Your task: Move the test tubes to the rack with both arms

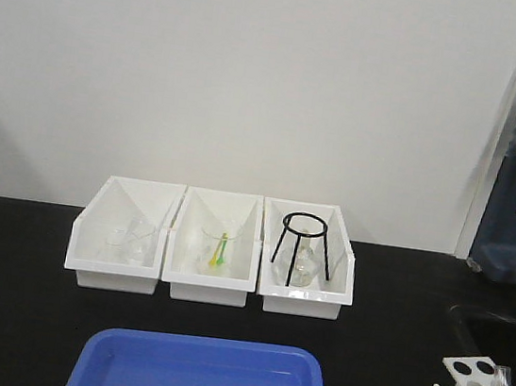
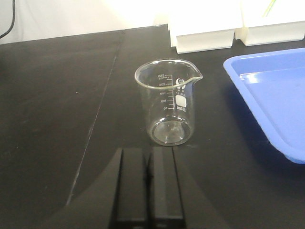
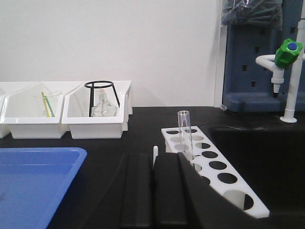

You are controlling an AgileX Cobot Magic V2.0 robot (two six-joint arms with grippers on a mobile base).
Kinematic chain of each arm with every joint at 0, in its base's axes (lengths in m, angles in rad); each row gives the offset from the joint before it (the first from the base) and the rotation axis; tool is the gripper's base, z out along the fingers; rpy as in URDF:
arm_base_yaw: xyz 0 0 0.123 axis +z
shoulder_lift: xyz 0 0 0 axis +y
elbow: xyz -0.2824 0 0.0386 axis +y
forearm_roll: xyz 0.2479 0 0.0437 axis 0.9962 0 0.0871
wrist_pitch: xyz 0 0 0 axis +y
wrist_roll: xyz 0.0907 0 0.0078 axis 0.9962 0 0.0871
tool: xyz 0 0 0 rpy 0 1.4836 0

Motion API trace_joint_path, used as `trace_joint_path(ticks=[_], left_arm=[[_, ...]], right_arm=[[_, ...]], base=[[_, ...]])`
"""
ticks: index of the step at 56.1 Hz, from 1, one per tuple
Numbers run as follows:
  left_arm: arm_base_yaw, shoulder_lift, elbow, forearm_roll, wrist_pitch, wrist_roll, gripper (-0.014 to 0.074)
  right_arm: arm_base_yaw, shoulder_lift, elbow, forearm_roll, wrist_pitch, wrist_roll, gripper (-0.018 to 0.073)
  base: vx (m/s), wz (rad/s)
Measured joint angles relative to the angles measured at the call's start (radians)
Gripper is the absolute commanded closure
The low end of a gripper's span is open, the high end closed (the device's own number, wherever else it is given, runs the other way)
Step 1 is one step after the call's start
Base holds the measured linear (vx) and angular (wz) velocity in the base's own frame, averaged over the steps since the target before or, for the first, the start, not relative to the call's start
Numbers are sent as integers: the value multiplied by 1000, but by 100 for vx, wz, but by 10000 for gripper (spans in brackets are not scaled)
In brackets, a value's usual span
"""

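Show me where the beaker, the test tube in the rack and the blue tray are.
beaker (image 2: pixel 167 102): left wrist view, on its glass wall.
test tube (image 3: pixel 184 131): right wrist view, mid-shaft.
rack (image 3: pixel 224 188): right wrist view, top face.
blue tray (image 1: pixel 200 345): front view, far rim.

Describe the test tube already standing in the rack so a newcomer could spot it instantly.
Start at the blue tray near the front of the black bench, then look right to the white rack beside the sink. One clear glass test tube stands upright in a hole near its middle; every other visible hole is empty.
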Motion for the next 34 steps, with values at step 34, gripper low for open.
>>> trace_joint_path(ticks=[34], left_arm=[[0,2,0,0,2,0,601]], right_arm=[[1,-13,2,1,161,-16,568]], base=[[0,0]])
